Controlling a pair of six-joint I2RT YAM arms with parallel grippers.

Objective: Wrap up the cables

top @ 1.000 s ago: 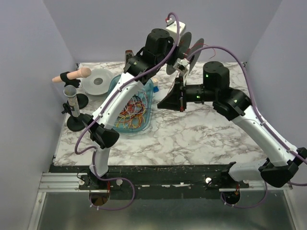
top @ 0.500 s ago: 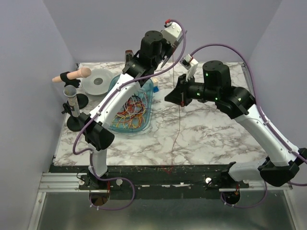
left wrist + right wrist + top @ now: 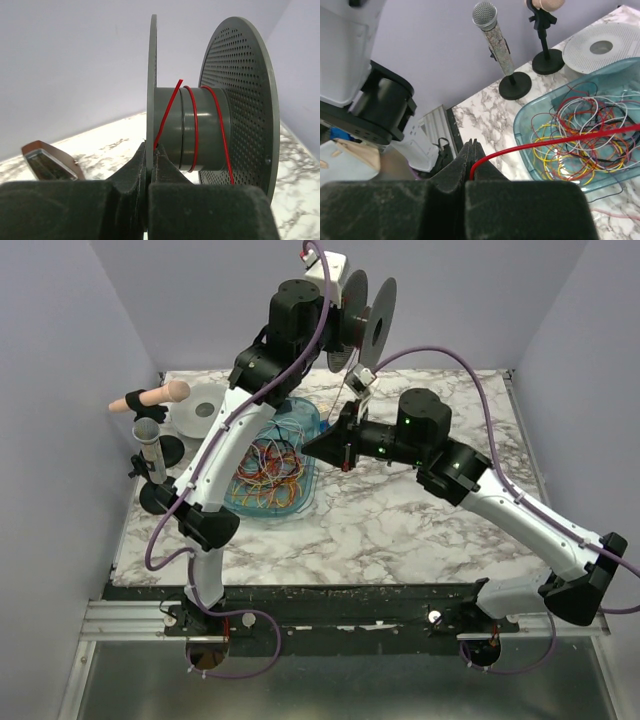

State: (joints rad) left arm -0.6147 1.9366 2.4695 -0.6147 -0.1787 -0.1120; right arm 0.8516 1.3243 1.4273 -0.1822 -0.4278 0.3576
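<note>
My left gripper (image 3: pixel 342 328) is raised high at the back and is shut on the near flange of the dark grey spool (image 3: pixel 378 325). In the left wrist view the jaws (image 3: pixel 149 152) pinch that flange, and a red cable (image 3: pixel 194 125) makes a few turns round the hub (image 3: pixel 210 127). My right gripper (image 3: pixel 308 444) hovers by the right edge of the blue bin (image 3: pixel 310 425). In the right wrist view it (image 3: pixel 473 150) is shut on the red cable (image 3: pixel 545 142), which runs off to the right. Loose red, yellow, orange and white cables (image 3: pixel 580 150) lie tangled in the bin.
A microphone on a round black stand (image 3: pixel 152 455) and a peach-coloured piece on a second stand (image 3: pixel 160 395) are at the table's left edge. A white perforated disc (image 3: pixel 205 410) lies to the left of the bin, by its back corner. Purple walls close in the left, back and right sides.
My left arm has lifted the spool higher and to the left. My right gripper has moved left to the bin's edge. The red cable no longer hangs down over the table.
</note>
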